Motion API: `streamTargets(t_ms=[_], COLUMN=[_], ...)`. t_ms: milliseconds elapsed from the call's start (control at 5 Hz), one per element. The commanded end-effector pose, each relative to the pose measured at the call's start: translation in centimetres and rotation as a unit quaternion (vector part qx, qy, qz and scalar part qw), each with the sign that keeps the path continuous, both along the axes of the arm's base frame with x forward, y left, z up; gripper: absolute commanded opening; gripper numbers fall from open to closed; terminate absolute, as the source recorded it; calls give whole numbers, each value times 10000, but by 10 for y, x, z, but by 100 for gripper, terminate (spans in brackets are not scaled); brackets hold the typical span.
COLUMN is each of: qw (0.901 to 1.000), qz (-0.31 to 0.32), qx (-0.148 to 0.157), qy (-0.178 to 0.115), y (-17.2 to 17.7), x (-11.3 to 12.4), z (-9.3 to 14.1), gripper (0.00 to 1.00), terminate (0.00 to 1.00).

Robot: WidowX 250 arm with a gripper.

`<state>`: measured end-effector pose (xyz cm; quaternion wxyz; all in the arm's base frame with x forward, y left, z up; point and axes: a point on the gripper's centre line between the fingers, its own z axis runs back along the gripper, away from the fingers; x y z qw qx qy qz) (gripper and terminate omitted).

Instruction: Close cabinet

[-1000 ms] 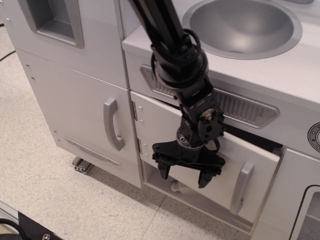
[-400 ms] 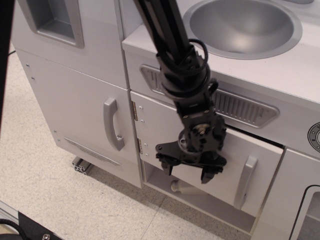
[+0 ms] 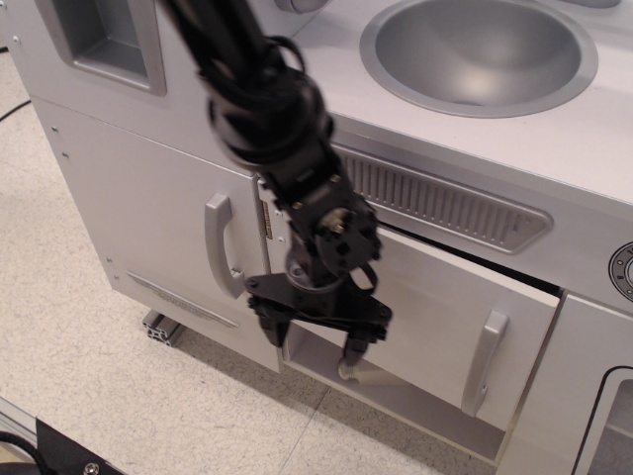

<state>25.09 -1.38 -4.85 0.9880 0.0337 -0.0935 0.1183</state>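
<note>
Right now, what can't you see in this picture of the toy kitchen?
- Inside of the cabinet: hidden behind its nearly shut door.
- Door's hinge side: covered by the hand and arm.
- Grey thing under the door: mostly hidden, can't tell what it is.
- Round dial: cut off by the right edge.

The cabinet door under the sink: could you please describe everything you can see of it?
The cabinet door is a wide, flat white panel, seemingly painted wood, hinged at its left edge, with a small vertical bar handle near its right edge. It stands slightly ajar: a dark gap shows along its top, and its right end juts out. The open gripper hangs before its lower left corner; contact cannot be confirmed.
</note>
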Motion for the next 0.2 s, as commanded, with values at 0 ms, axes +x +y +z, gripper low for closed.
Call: streamTargets(t_ms=[0], qw=[9997], qz=[-44], qx=[-29], qy=[-252], y=[-2], x=[11], z=[16], gripper=[100], terminate=[100])
